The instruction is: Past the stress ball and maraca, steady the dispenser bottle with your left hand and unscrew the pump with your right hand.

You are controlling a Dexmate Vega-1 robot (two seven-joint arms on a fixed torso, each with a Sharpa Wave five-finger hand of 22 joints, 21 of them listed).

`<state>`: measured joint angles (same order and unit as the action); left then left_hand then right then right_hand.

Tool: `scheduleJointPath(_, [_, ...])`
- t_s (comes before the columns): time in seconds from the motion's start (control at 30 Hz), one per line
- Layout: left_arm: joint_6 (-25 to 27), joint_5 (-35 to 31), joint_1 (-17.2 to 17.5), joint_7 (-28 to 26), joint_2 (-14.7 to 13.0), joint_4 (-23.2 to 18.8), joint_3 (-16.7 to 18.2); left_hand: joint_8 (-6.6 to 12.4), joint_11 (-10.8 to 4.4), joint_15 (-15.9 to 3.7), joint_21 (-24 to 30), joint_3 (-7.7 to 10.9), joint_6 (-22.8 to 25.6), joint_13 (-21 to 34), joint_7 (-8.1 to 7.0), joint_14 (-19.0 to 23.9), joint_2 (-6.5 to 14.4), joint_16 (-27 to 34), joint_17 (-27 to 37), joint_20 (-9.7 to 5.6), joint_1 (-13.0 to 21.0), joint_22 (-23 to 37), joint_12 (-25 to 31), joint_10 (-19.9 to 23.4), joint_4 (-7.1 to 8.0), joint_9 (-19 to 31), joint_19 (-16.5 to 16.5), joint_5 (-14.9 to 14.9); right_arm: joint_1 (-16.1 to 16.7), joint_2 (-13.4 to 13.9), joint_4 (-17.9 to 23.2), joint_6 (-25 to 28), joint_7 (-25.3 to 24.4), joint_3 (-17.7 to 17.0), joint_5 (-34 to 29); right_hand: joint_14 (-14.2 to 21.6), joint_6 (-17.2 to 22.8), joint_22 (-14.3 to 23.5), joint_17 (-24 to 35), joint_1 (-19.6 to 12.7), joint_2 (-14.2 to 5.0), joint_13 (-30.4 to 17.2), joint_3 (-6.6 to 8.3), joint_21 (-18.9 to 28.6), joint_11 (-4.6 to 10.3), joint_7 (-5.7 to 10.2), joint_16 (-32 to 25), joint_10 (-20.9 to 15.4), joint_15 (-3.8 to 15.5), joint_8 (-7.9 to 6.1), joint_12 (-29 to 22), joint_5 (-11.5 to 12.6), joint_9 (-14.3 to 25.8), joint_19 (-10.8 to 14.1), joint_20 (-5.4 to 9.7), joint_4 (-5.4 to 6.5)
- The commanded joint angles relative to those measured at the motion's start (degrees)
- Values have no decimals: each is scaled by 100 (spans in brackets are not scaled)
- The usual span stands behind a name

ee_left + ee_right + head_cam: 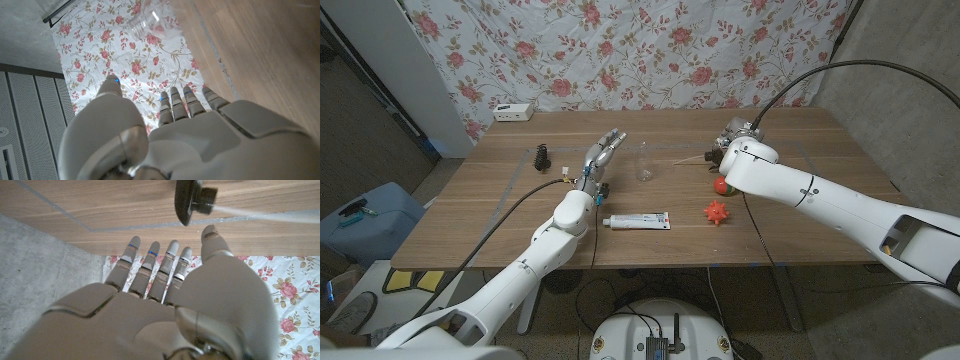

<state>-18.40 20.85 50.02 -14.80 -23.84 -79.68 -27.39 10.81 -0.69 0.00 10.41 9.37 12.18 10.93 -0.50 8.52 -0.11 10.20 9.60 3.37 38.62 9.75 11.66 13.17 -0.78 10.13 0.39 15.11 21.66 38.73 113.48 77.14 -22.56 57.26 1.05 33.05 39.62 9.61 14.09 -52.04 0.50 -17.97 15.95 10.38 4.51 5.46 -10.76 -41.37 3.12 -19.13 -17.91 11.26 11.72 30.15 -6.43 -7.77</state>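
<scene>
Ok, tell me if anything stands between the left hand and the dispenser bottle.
Nothing visible does. The left hand is open just left of the clear bottle, with bare table between them. The white tube lies nearer the robot, the red spiky ball farther right.

Wooden worktop point(800, 215) here: a clear dispenser bottle point(643, 163) upright mid-table, the detached pump point(694, 159) up at the right hand, a white tube point(636, 221) up front, a spiky orange stress ball point(718, 212), a white box point(512, 112) far back.
</scene>
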Motion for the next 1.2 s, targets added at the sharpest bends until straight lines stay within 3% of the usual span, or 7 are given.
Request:
scheduleJointPath(0.03, [-131, 157, 45, 44, 96, 108, 65, -6, -7, 8, 39, 14, 25, 13, 6, 36, 76, 10, 6, 6, 19, 6, 30, 44, 46, 17, 24, 0, 68, 65, 35, -124, 262, -73, 129, -190, -242, 4, 17, 119, 19, -29, -11, -13, -95, -90, 17, 254, 176, 120, 115, 72, 6, -104, -56, 41])
scheduleJointPath(0.63, [-451, 309, -150, 418, 144, 494, 86, -29, 21, 34, 29, 6, -38, 11, 20, -69, 228, -13, 18, 2, -128, 7, 3, -26, 150, 18, -18, -43, 356, 368, 154, -869, 587, -395, 219, -1398, -1436, 4, -103, 1159, 331, 96, -411, -16, -605, -444, 38, 1721, -446, 703, 710, 241, 60, -557, -141, 363])
scheduleJointPath(0.73, [-408, 322, -175, 429, 141, 513, 84, -28, 18, 26, 29, 9, -39, 11, 17, -71, 250, -11, 17, -3, -141, 8, 3, -29, 160, 17, -20, -49, 427, 366, 119, -1000, 627, -496, 242, -1575, -1659, 5, -126, 1320, 364, 122, -487, -11, -691, -439, 37, 1941, -556, 781, 748, 283, 60, -616, -136, 418])
scheduleJointPath(0.77, [-411, 330, -185, 447, 142, 528, 83, -28, 18, 26, 30, 9, -39, 10, 16, -74, 258, -11, 17, -4, -146, 8, 2, -33, 163, 17, -20, -52, 454, 389, 113, -1085, 660, -533, 258, -1636, -1798, 5, -146, 1416, 396, 144, -543, -5, -732, -216, 17, 2016, -602, 815, 737, 317, 59, -654, -135, 445])
scheduleJointPath(0.8, [-439, 345, -197, 478, 148, 557, 83, -29, 20, 29, 30, 10, -42, 10, 19, -74, 265, -10, 16, 0, -150, 7, 0, -37, 166, 17, -21, -54, 489, 389, 102, -1142, 668, -583, 272, -1731, -1875, 6, -178, 1485, 426, 174, -595, 12, -765, -189, 12, 2133, -667, 815, 732, 370, 59, -666, -133, 456])
scheduleJointPath(0.9, [-463, 378, -229, 524, 161, 619, 89, -27, 18, 27, 30, 11, -38, 10, 21, -79, 283, -10, 14, 0, -160, 7, 0, -41, 173, 16, -21, -61, 587, 425, 90, -1350, 720, -711, 311, -1925, -2091, 6, -216, 1692, 476, 243, -725, 3, -954, -600, 7, 2335, -772, 835, 727, 450, 45, -772, -136, 519])
scheduleJointPath(1.2, [-579, 461, -318, 705, 179, 791, 96, -26, 13, 31, 35, 13, -38, 8, 27, -91, 319, -11, 10, -4, -178, 7, -1, -49, 181, 14, -14, -79, 1291, 528, 22, -2475, 618, -1485, 601, -2331, -2499, 2, -242, 2195, 606, 375, -1034, -36, -1039, -515, 21, 2757, -1036, 850, 740, 536, 12, -1107, -58, 717])
